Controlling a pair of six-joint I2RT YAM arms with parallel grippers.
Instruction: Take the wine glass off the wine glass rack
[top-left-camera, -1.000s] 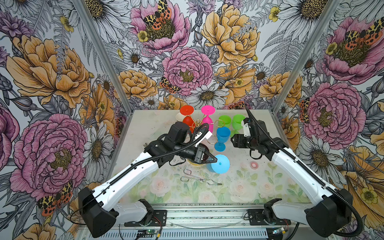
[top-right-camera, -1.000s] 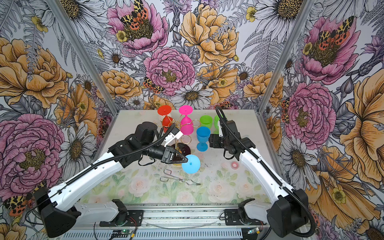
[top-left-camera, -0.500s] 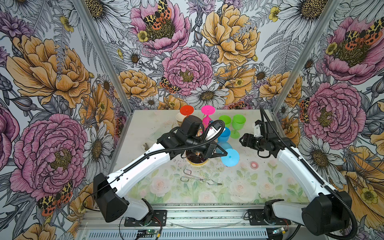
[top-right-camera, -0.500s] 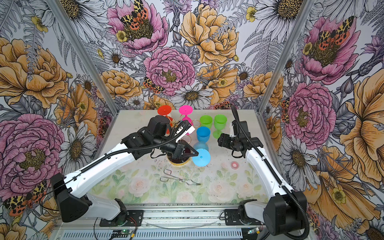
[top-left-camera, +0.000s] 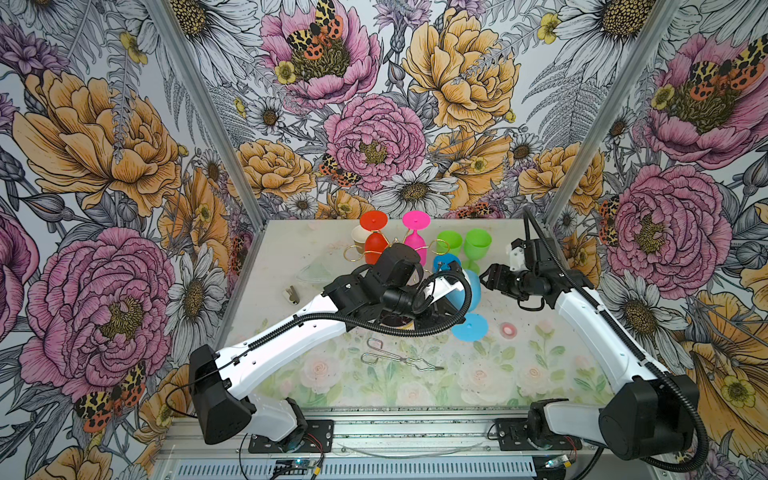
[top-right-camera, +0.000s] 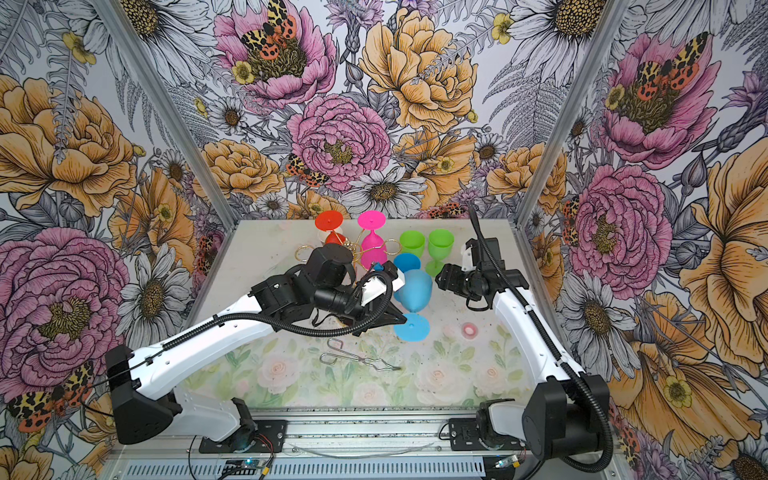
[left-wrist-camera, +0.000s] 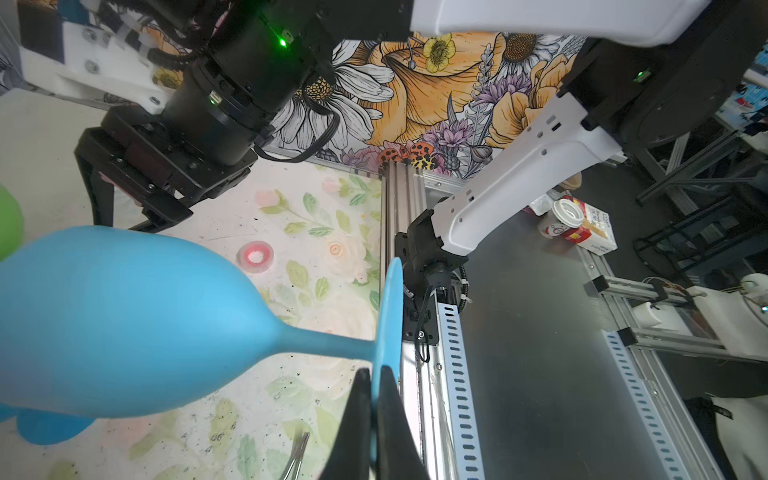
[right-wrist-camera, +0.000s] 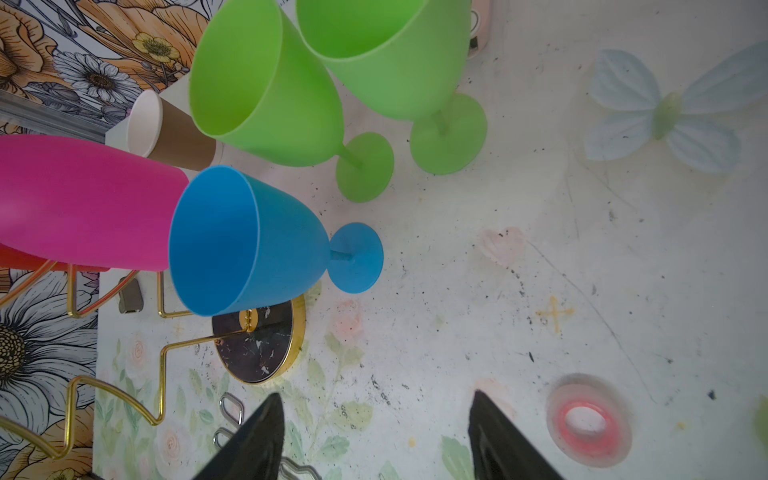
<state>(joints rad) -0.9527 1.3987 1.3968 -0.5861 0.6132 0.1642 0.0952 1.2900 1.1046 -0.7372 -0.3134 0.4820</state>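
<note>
A blue wine glass (top-left-camera: 471, 286) hangs over the table middle, nearly level, bowl toward the back. My left gripper (left-wrist-camera: 376, 372) is shut on the rim of its round foot (top-right-camera: 411, 326). The gold wire wine glass rack (top-left-camera: 353, 252) stands behind my left arm; its black base (right-wrist-camera: 259, 345) shows in the right wrist view. A red glass (top-left-camera: 374, 239) and a pink glass (top-left-camera: 415, 237) hang upside down on it. My right gripper (top-left-camera: 492, 276) is open and holds nothing, just right of the blue bowl.
A second blue glass (right-wrist-camera: 245, 241) and two green glasses (top-left-camera: 477, 245) stand at the back. Steel wire tongs (top-left-camera: 399, 359) lie in front of the rack. A pink tape roll (top-left-camera: 508, 330) lies to the right, a paper cup (top-left-camera: 359, 237) behind the rack.
My left gripper has carried the blue glass rightward and turned it some, its foot still toward the front. The right gripper stays open, and its arm has shifted slightly right.
</note>
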